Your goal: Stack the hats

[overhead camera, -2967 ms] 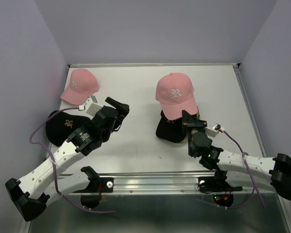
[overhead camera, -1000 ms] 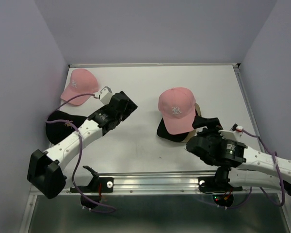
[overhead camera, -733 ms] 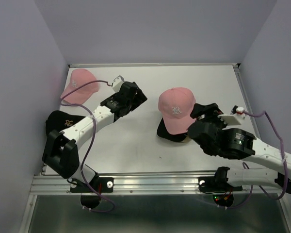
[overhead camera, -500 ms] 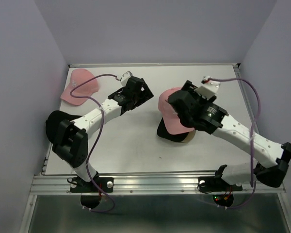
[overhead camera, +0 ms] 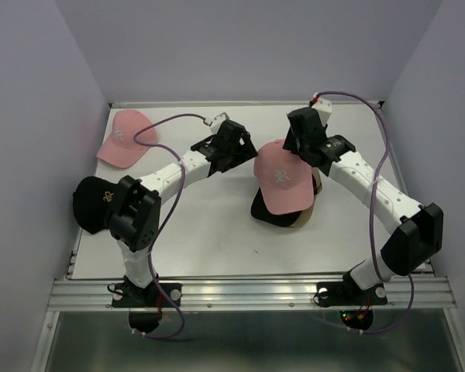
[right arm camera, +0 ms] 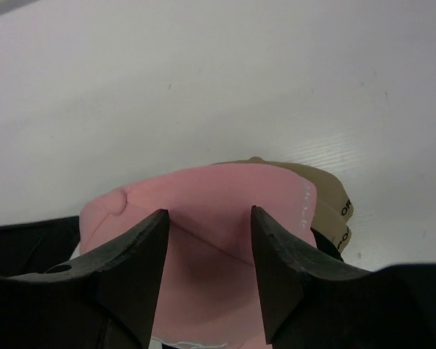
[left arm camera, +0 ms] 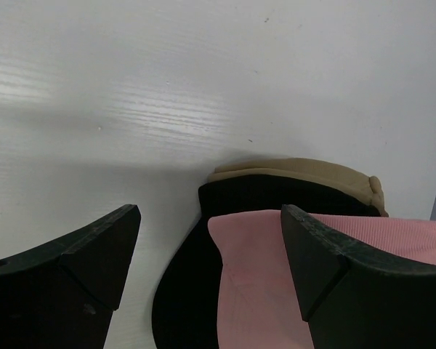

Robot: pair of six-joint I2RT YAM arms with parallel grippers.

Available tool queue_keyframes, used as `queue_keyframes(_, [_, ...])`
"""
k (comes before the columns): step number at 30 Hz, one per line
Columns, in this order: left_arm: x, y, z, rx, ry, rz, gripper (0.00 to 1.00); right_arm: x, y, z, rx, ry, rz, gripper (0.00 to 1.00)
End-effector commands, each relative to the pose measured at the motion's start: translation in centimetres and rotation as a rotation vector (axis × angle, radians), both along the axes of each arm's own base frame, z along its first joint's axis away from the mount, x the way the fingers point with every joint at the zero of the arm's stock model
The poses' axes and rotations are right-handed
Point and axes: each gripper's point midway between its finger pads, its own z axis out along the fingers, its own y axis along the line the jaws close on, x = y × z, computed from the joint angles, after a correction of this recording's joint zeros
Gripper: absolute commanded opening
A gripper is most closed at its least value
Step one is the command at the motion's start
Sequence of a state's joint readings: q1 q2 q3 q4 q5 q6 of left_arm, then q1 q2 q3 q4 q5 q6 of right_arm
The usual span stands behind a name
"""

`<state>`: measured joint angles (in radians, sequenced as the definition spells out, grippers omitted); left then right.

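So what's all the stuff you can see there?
top pink cap: one, pink, on the middle stack
loose pink cap: one, pink, far left
stacked black cap: one, black, under the top pink cap
loose black cap: one, black, left edge
tan caps: seemingly two, tan, bottom of stack
table: one, white, under everything
left hand: one, black, open by the stack
right hand: one, black, fingers astride the top pink cap, grip unclear

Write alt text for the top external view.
A pink cap tops a black-and-tan stack at centre, with the left gripper at its left side and the right gripper at its far edge. A second pink cap and a black cap lie separately at left.
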<state>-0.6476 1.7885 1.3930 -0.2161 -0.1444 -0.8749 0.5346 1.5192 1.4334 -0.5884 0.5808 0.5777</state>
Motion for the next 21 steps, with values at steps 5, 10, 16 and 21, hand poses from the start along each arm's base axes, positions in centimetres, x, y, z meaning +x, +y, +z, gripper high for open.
queue_keyframes(5, [2.1, -1.8, 2.4, 0.014, -0.067, -0.044, 0.90, -2.9, 0.5, -4.8, 0.081, 0.096, 0.041, 0.53])
queue_keyframes(10, [2.4, -1.8, 1.6, 0.039, -0.055, -0.039, 0.90, -5.1, -1.6, -8.5, 0.069, 0.155, -0.035, 0.53])
queue_keyframes(16, [2.7, -2.1, 1.3, 0.041, -0.050, -0.042, 0.91, -5.6, -2.9, -8.6, 0.065, 0.129, -0.105, 0.55])
queue_keyframes(21, [2.8, -1.0, 2.9, 0.078, -0.072, -0.019, 0.93, -4.8, -2.8, -5.4, 0.078, 0.059, -0.092, 0.63])
